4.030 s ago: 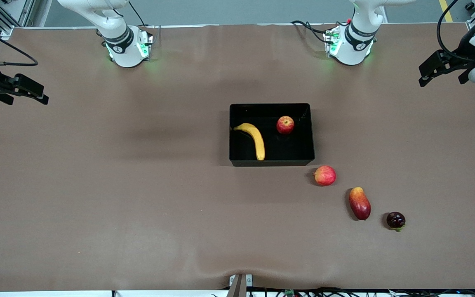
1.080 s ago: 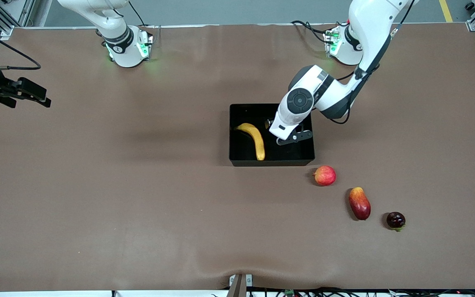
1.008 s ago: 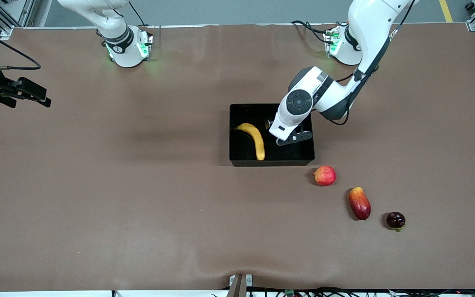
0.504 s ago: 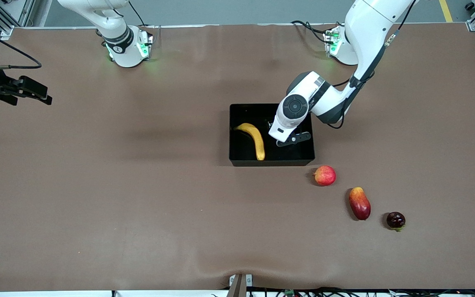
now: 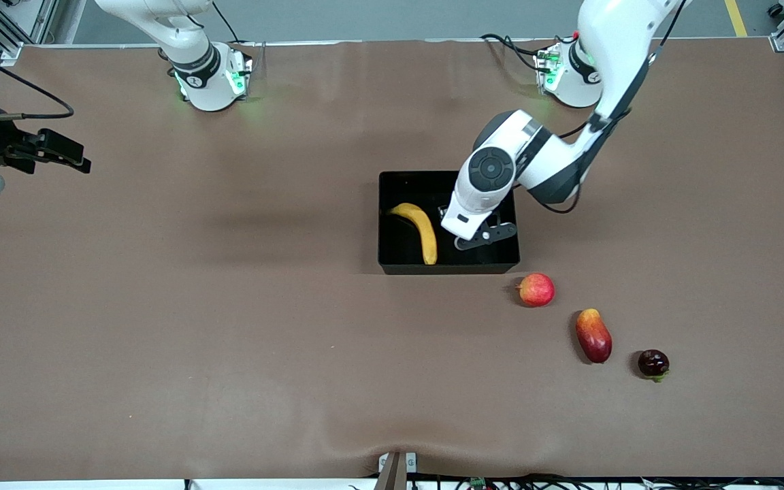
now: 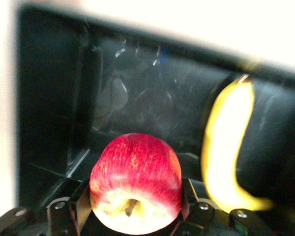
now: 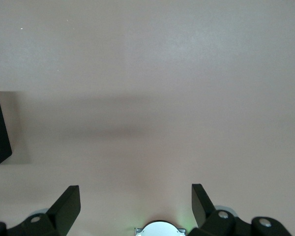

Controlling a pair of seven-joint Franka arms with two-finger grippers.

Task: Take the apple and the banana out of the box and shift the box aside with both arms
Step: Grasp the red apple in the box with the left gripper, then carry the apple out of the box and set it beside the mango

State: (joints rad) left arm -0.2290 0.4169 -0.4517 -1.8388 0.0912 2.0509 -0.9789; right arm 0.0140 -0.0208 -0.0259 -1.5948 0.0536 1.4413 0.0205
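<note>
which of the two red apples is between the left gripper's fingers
The deep-red apple in the black box, between the left gripper fingers; the paler apple lies outside on the table.

In the front view the white left arm's wrist hides the small round deep-red apple (image 6: 135,182) in the shallow black plastic bin (image 5: 449,265). The left wrist view is blurred, and its edge cuts off the left gripper (image 6: 135,216). The right gripper (image 5: 41,156) sits partly out of frame.
</note>
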